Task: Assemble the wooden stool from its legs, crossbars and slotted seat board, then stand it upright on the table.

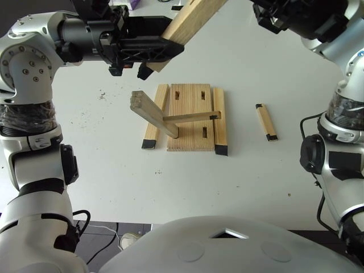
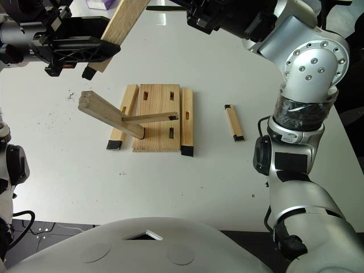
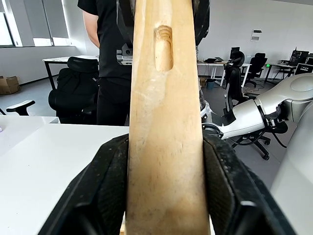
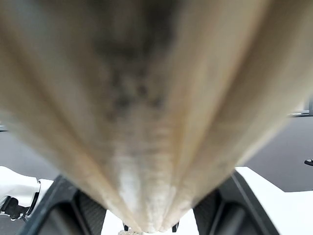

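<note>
Left gripper is clamped across a long wooden leg, which slants in the air above the far left of the table. Right gripper pinches wood too, apparently that leg's upper end. Below lies the seat board, with a tilted leg and crossbar socketed in. Stiff, light, smooth timber, I'd judge: grip mid-length on the flat faces, clear of the mortise.

We find open table on both sides of the lone crossbar, but the tilted leg juts up over the left edge of the seat board.
</note>
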`<action>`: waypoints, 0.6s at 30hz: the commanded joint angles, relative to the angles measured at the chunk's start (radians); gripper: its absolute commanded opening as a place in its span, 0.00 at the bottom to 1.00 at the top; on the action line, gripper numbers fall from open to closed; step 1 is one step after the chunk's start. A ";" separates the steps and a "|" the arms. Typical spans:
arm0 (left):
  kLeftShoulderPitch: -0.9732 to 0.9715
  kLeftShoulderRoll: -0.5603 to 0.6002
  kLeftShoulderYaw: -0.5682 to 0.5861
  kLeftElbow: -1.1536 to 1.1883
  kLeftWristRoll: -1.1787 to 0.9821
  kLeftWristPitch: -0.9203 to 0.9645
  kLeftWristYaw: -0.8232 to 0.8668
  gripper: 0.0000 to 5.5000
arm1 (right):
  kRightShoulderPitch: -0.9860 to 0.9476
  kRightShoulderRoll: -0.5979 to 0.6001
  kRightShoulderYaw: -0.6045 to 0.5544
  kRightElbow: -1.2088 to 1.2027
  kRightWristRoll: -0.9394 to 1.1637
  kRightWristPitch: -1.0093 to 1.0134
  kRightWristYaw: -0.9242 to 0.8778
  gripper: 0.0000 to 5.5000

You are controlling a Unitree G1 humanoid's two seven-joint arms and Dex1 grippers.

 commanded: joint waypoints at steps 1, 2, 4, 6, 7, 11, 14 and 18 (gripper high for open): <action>0.002 0.013 -0.013 0.006 0.017 -0.008 -0.021 0.36 | -0.001 -0.020 -0.011 -0.018 -0.020 -0.020 0.012 0.36; 0.000 0.011 -0.013 0.005 0.015 -0.009 -0.021 0.36 | 0.001 -0.021 -0.009 -0.020 -0.022 -0.019 0.014 0.36; -0.002 0.009 -0.015 0.002 0.014 -0.014 -0.023 0.36 | 0.010 -0.022 0.003 -0.027 -0.034 -0.020 0.024 0.36; -0.002 0.008 -0.020 0.000 0.016 -0.018 -0.025 0.36 | 0.022 -0.021 0.018 -0.035 -0.049 -0.025 0.035 0.36; -0.003 0.009 -0.026 0.001 0.025 -0.026 -0.027 0.36 | 0.028 -0.022 0.024 -0.039 -0.057 -0.029 0.040 0.36; -0.005 0.003 -0.026 0.015 0.060 -0.060 -0.016 0.43 | 0.049 -0.041 0.034 -0.041 -0.091 -0.050 0.064 0.36; -0.001 -0.001 -0.008 0.027 0.065 -0.078 -0.009 0.50 | 0.060 -0.058 0.042 -0.023 -0.120 -0.067 0.086 0.36; 0.009 -0.010 0.009 0.033 0.078 -0.099 0.026 0.60 | 0.080 -0.076 0.043 -0.020 -0.148 -0.068 0.113 0.36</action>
